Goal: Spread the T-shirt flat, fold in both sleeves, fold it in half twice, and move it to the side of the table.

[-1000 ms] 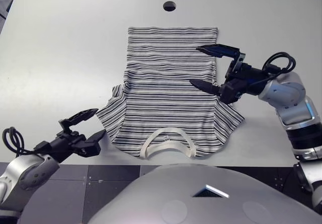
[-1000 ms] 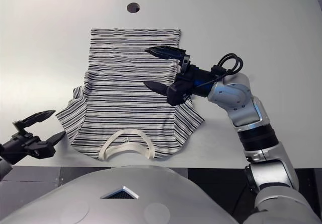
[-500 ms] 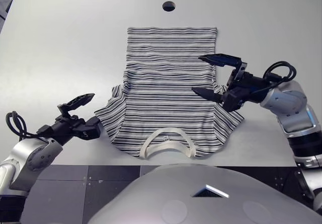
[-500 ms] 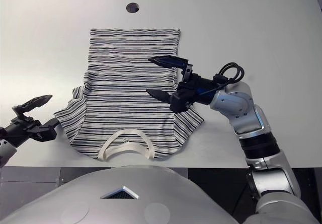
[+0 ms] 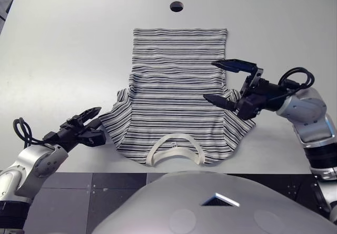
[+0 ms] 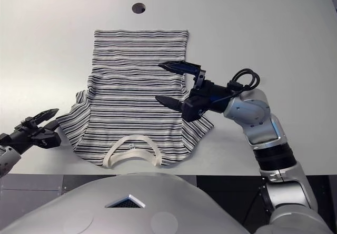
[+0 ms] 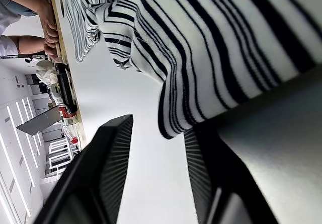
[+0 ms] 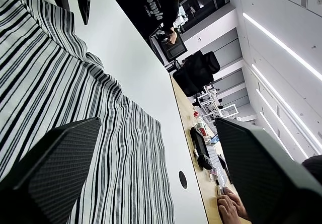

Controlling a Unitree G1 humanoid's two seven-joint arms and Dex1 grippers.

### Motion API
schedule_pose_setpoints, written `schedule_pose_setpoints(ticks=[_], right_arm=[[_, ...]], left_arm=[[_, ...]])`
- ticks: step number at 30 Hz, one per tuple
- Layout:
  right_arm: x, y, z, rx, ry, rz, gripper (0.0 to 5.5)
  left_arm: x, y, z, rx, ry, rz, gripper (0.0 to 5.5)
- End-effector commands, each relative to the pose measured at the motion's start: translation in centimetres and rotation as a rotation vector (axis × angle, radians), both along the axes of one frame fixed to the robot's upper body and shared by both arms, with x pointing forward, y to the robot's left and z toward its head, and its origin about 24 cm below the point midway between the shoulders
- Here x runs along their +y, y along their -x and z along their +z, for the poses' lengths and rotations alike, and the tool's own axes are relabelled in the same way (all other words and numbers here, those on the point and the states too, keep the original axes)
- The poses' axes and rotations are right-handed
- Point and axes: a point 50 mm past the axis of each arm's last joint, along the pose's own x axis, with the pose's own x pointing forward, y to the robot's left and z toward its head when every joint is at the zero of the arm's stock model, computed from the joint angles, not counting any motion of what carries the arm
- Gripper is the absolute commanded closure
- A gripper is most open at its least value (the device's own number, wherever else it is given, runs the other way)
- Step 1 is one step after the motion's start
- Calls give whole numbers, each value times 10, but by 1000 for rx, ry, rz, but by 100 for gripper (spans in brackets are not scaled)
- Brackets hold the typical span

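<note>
Currently the black-and-white striped cotton T-shirt (image 5: pixel 176 108) lies on the white table (image 5: pixel 63 44), its sleeve just beyond the left gripper (image 5: pixel 100 122), jaws closing, empty. Above the other sleeve hovers the right gripper (image 5: pixel 208 80), jaws spread. Recommended: pinch each sleeve edge low.

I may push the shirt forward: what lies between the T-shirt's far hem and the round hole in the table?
Only bare table separates the T-shirt from the hole, as the left eye view shows.
</note>
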Motion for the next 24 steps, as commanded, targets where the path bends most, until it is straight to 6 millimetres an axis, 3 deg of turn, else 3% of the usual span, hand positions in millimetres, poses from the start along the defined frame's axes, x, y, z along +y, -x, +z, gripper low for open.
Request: schedule_pose_setpoints(ticks=[1,7,12,15,22,24], right_arm=[[-4,0,5,0,-5,-7,130],[-5,1,7,2,-6,-11,130],[-6,2,7,6,-6,-13,130],[-6,2,8,7,-12,-14,130],[-9,1,7,11,-18,-33,130],[-10,1,7,12,-20,-36,130]], left_arm=[[2,27,-26,190,-57,0,440],[-7,31,-30,206,-36,-32,531],[-6,32,-30,183,-28,-10,539],[-4,25,-24,81,-1,33,539],[-46,12,13,-158,297,-9,539],[-47,5,19,-201,304,-16,539]])
